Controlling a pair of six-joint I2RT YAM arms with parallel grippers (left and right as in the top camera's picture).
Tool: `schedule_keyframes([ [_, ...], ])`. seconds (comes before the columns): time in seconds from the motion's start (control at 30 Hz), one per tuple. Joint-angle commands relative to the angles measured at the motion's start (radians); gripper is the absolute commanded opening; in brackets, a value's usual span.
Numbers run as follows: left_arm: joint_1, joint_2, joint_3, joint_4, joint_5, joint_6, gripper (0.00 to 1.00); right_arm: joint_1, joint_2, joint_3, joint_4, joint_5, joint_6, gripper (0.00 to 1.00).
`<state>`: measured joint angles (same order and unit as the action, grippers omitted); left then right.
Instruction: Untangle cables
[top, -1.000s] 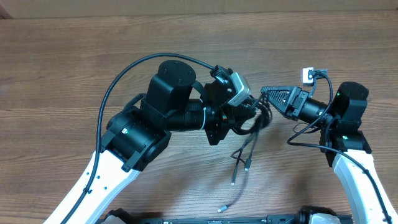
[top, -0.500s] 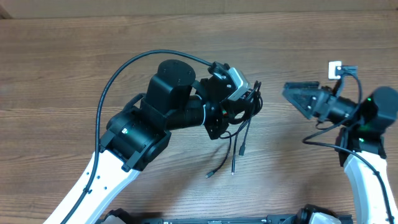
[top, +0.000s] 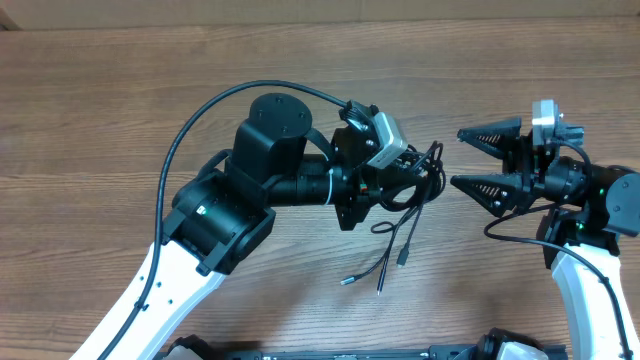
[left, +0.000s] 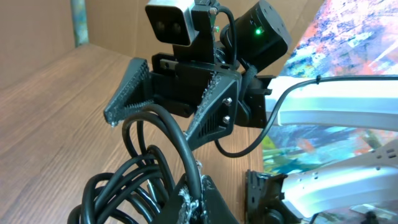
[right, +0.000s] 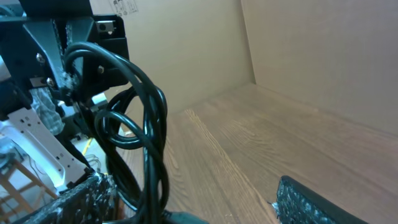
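The cables (top: 424, 178) are a tangled bundle of thin black cords held above the table. My left gripper (top: 404, 180) is shut on the bundle; the left wrist view shows its jaws (left: 200, 198) clamped on one cord, with the loops (left: 134, 180) to their left. Three loose ends with plugs (top: 402, 258) hang down toward the table. My right gripper (top: 468, 160) is open wide and empty, just right of the bundle and facing it. In the right wrist view the cable loops (right: 146, 124) hang near its left finger, ahead of its spread jaws (right: 193, 205).
The wooden table (top: 120, 90) runs under both arms. The left arm's thick black wire (top: 190, 125) arcs over its big black joint (top: 275, 125). A cardboard wall (right: 311, 50) stands along the table's far edge.
My right gripper drew back to the right from the bundle, turned and opened wide. My left gripper kept its hold and shifted the bundle slightly right; the hanging ends swung.
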<state>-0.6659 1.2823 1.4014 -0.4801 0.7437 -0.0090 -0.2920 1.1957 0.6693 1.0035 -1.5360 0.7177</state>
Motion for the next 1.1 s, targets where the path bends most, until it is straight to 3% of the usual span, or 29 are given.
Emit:
schedule_keyframes([
  [0.0,0.003,0.016,0.027,0.041,0.051,-0.081,0.04,0.013,-0.008,0.009,0.039,-0.034,-0.001,0.84],
  [0.1,-0.006,0.033,0.027,0.080,0.061,-0.132,0.04,0.039,-0.008,0.009,0.091,-0.034,-0.001,0.83],
  [0.53,-0.101,0.079,0.027,0.119,0.062,-0.138,0.04,0.073,-0.008,0.009,0.192,-0.029,-0.002,0.79],
  [0.73,-0.101,0.079,0.027,0.117,0.061,-0.150,0.04,0.073,-0.008,0.009,0.272,-0.029,-0.001,0.66],
  [0.9,-0.101,0.079,0.027,0.087,0.014,-0.157,0.04,0.073,-0.008,0.009,0.342,-0.029,-0.001,0.45],
  [1.07,-0.103,0.082,0.027,0.089,0.008,-0.172,0.04,0.073,-0.008,0.009,0.361,-0.029,-0.001,0.31],
])
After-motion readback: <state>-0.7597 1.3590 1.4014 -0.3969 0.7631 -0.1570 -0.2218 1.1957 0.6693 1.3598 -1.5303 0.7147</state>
